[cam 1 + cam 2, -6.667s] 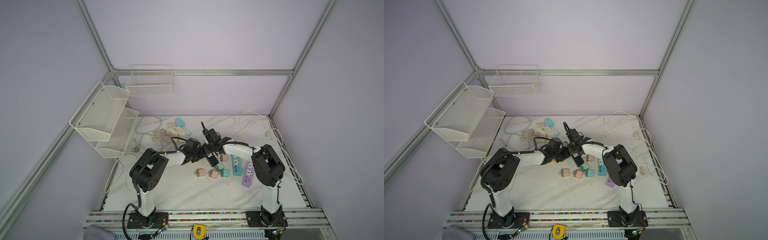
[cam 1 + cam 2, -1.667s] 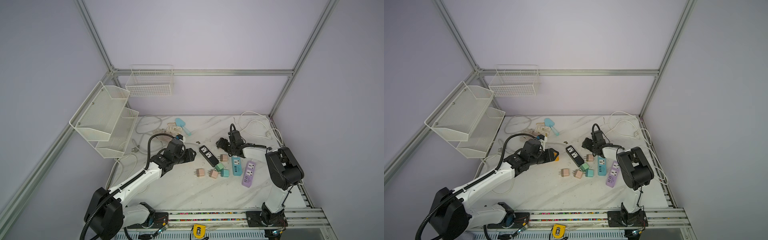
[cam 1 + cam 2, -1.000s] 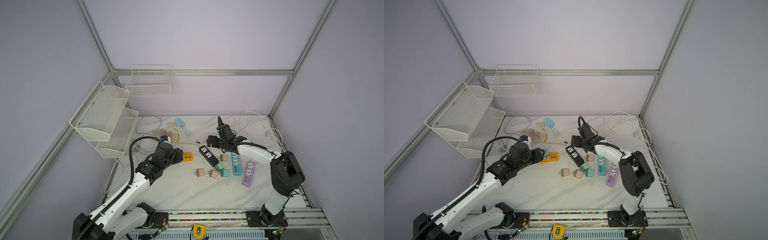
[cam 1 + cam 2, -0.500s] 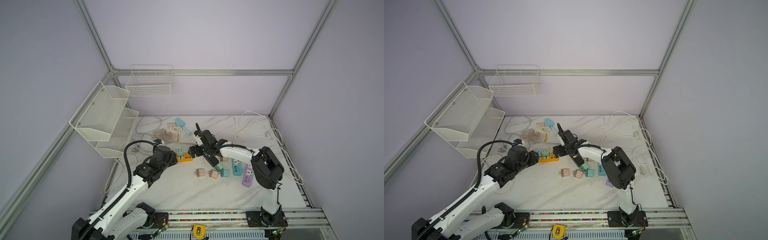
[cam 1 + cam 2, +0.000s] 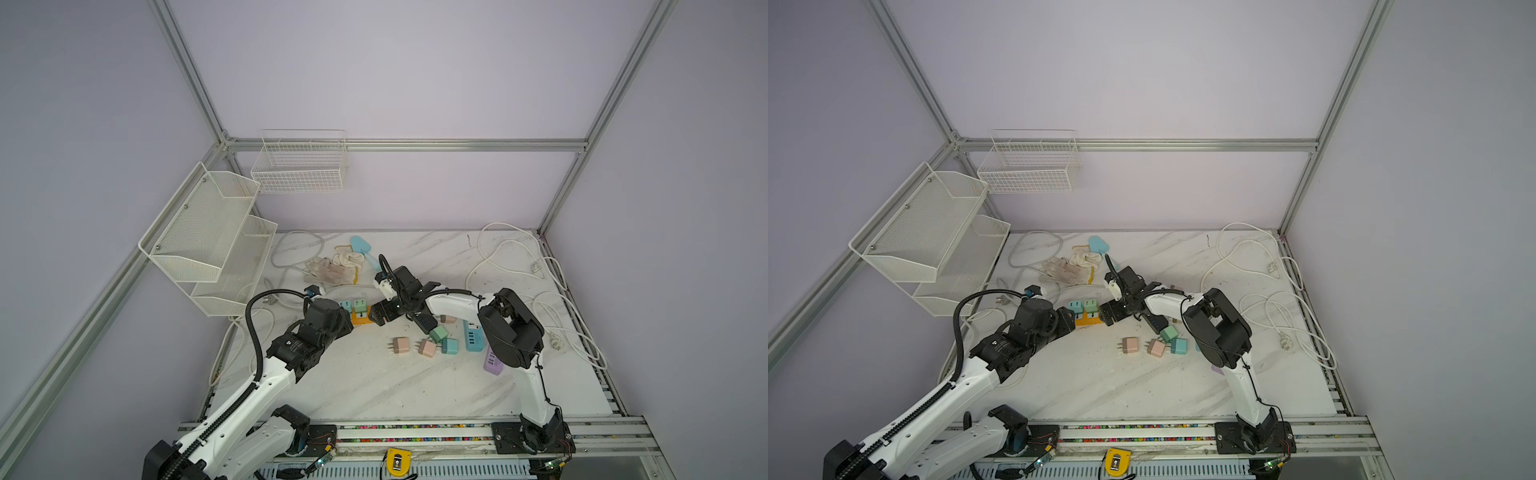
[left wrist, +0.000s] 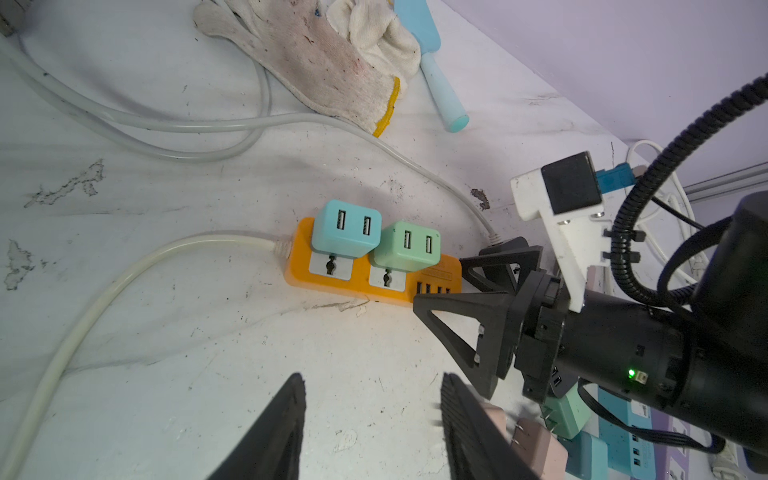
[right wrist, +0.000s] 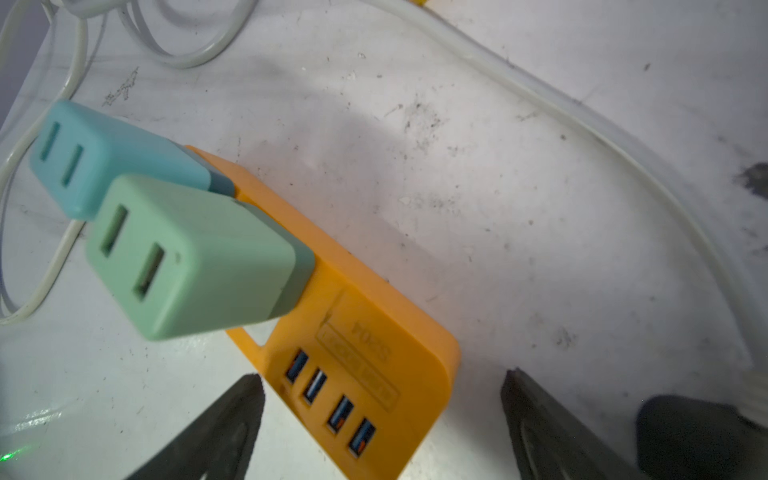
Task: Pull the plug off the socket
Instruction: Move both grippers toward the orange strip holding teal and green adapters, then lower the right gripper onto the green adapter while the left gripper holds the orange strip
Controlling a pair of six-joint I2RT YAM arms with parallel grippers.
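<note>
White marble-look laminate, scuffed and grey-veined, makes the tabletop (image 5: 374, 386). It is boxed in by matt lilac walls (image 5: 415, 83) and bare aluminium framing (image 5: 407, 144).

A white wire basket (image 5: 299, 166) hangs on the back wall. A two-tier mesh shelf (image 5: 208, 237) hangs on the left wall, and the wall shows through both.

Left of the tabletop's centre lies the orange power strip (image 6: 374, 278), glossy moulded plastic with rounded corners. A cream cord (image 6: 124, 282) leaves one end, and a row of four USB ports sits at the other. Two rounded cube plugs sit in its sockets side by side: the blue plug (image 6: 347, 232) nearer the cord, the green plug (image 6: 409, 247) nearer the ports.

The right gripper (image 7: 382, 375) has its black jaws spread wide to either side of the port end, closed on nothing. The left gripper (image 6: 372, 376) hangs partly open over bare tabletop just beside the strip, holding nothing.

Toward the back edge lie a soiled knitted glove (image 6: 332, 70) and a pale blue tool (image 6: 432, 75). Near the centre are loose cube adapters (image 5: 401, 347), a blue strip (image 5: 473, 338) and a lilac strip (image 5: 492, 363). White cables (image 5: 519, 266) coil along the right edge.
</note>
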